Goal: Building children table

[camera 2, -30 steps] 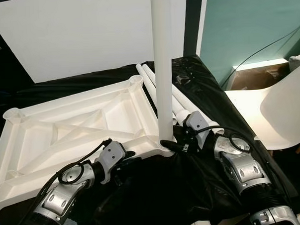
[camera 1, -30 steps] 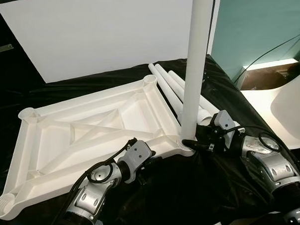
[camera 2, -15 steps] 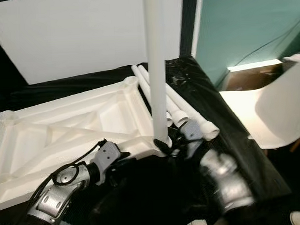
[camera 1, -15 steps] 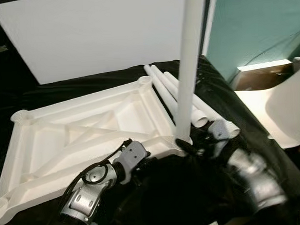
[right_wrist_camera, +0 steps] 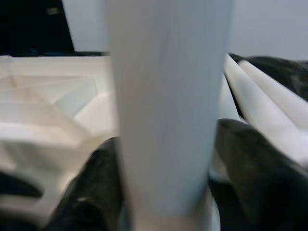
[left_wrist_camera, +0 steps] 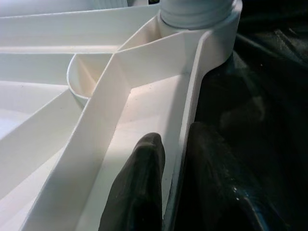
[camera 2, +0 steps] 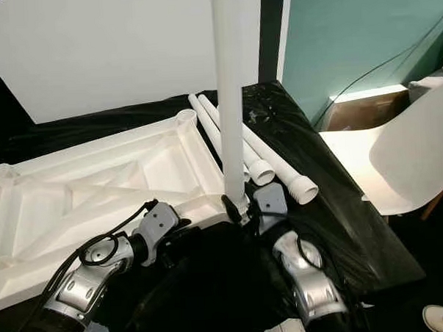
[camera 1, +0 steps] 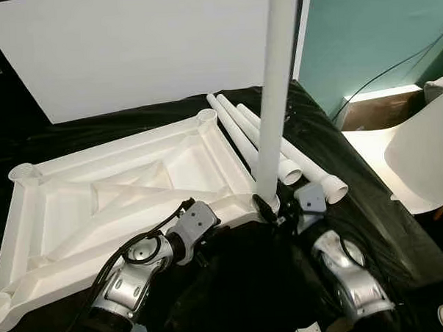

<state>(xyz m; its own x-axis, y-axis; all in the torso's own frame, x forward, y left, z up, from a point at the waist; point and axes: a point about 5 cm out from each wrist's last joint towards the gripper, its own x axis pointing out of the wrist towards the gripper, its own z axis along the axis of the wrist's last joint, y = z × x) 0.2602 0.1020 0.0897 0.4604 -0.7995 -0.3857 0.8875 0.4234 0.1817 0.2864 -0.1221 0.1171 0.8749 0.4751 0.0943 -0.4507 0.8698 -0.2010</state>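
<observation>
On the black-draped worktop [camera 1: 331, 143]: one white plastic tabletop [camera 1: 127, 188], lying underside up, ribs and corner sockets showing. One white table leg [camera 1: 276, 97] stands upright in the near right corner socket [camera 1: 266, 206]. Three loose legs [camera 1: 276, 145] lie side by side just beyond that corner, next to the tabletop's right edge.

Left arm: reaches forward from low on the left, forearm angled up toward the tabletop's near edge. Left claw [left_wrist_camera: 168, 183] pinches the near rim; in the left wrist view one black finger [left_wrist_camera: 139, 187] lies inside the tray, the other outside, wall between them.

Right arm: bent steeply, elbow low, wrist raised to the socket. Right claw [camera 1: 271, 210] closes on the foot of the upright leg; the right wrist view shows a dark finger [right_wrist_camera: 91, 187] either side of the white tube.

Beside the worktop, right: white chair [camera 1: 419, 154]. Behind: white panel [camera 1: 143, 48], teal wall [camera 1: 370, 27].

Change from a second ago: the whole view has shifted, so the camera has moved; the right forearm, earlier stretched out to the right with its elbow wide, now sits tucked in beneath the leg. Leg remains upright in its socket, left claw unchanged on the rim.
</observation>
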